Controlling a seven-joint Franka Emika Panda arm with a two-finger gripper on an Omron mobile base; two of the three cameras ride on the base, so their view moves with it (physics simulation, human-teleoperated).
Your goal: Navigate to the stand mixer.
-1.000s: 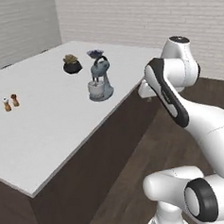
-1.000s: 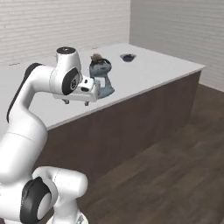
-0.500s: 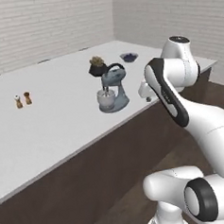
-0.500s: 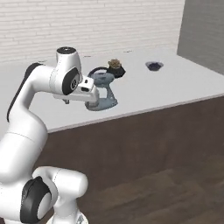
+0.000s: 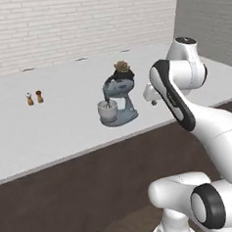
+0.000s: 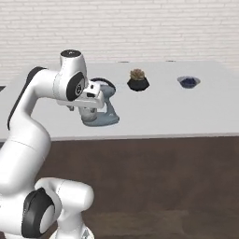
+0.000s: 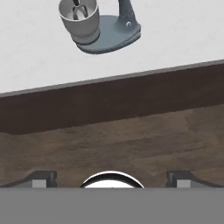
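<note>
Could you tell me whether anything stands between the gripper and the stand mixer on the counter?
Nothing visible does. In the hand view the stand mixer sits on the white counter just past its front edge, with bare counter and dark floor before it. The potted plant stands behind it.

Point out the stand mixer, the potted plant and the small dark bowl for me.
stand mixer (image 5: 118, 91), left base view, on its arched head
potted plant (image 6: 138, 84), right base view, on the dark pot
small dark bowl (image 6: 188, 82), right base view, on its inside

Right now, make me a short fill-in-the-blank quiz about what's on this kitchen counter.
1. The stand mixer stands near the counter's front ____.
2. Right behind the mixer sits a dark pot holding a ____.
3. The bowl under the mixer's head is pale ____.
4. The two small shakers stand to the mixer's ____ in the left base view.

Missing words: edge; plant; silver-white; left
</note>
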